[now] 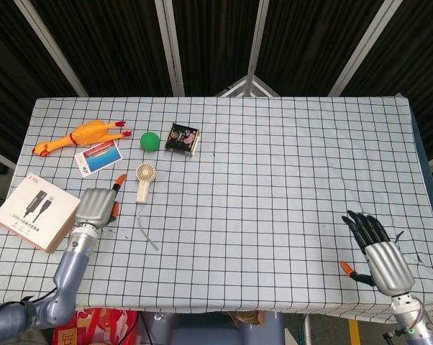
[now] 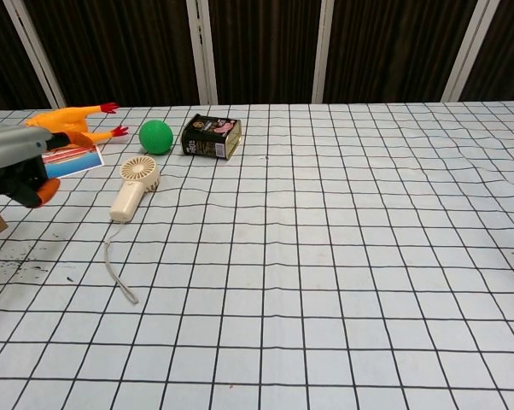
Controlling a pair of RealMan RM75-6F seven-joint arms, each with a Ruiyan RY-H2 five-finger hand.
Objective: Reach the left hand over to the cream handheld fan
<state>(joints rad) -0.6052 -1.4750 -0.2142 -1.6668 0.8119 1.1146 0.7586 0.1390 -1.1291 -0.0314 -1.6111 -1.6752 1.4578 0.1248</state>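
Mid-reach: left hand (image 1: 96, 206) empty, fingers loosely apart, near cream handheld fan (image 1: 144, 181); needs further rightward travel to arrive

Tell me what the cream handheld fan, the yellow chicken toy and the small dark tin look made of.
Cream handheld fan: likely matte moulded plastic, going by its even colour and slotted round grille.
Yellow chicken toy: probably soft rubber or vinyl, smooth with a slight sheen.
Small dark tin: looks like printed metal, glossy with rounded edges, though the pictures leave it open.

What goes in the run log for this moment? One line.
left hand: near fan, no contact | right hand: idle, open | fan: flat on table
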